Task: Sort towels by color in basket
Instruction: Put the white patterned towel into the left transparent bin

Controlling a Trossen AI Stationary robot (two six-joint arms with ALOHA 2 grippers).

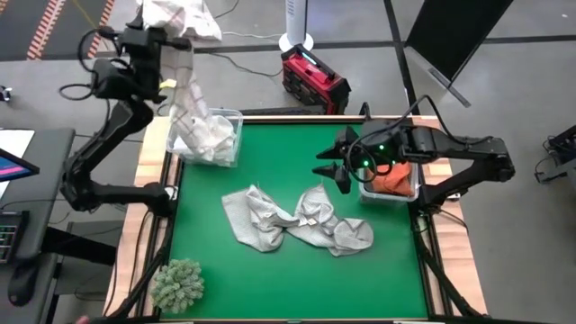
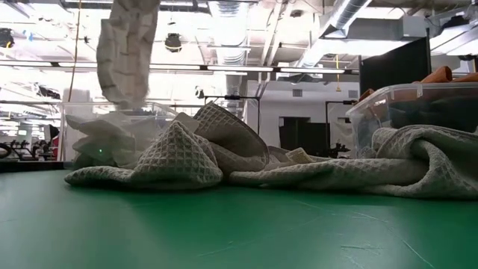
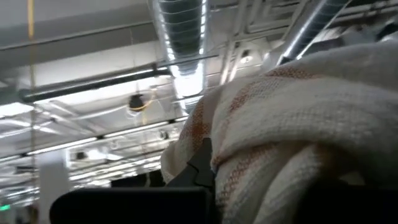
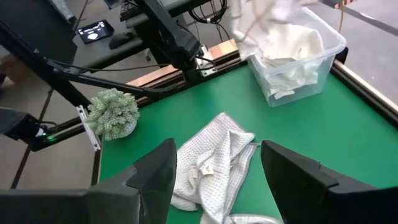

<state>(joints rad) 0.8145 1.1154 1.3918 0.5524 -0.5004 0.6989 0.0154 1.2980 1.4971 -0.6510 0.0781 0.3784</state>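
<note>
On the green bench (image 1: 225, 270) two grey waffle towels (image 1: 297, 220) lie crumpled in the middle, long axis across it, nearest the right gripper (image 1: 335, 167), whose jaws are spread and empty. The left gripper (image 1: 166, 40) pinches a checked towel (image 1: 189, 94) hanging over the left bin (image 1: 236, 135).

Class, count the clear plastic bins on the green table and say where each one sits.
2. One clear bin sits at the table's far left corner, holding white towels. The other bin sits at the right edge beneath the right arm, holding orange towels. None seems hidden.
</note>
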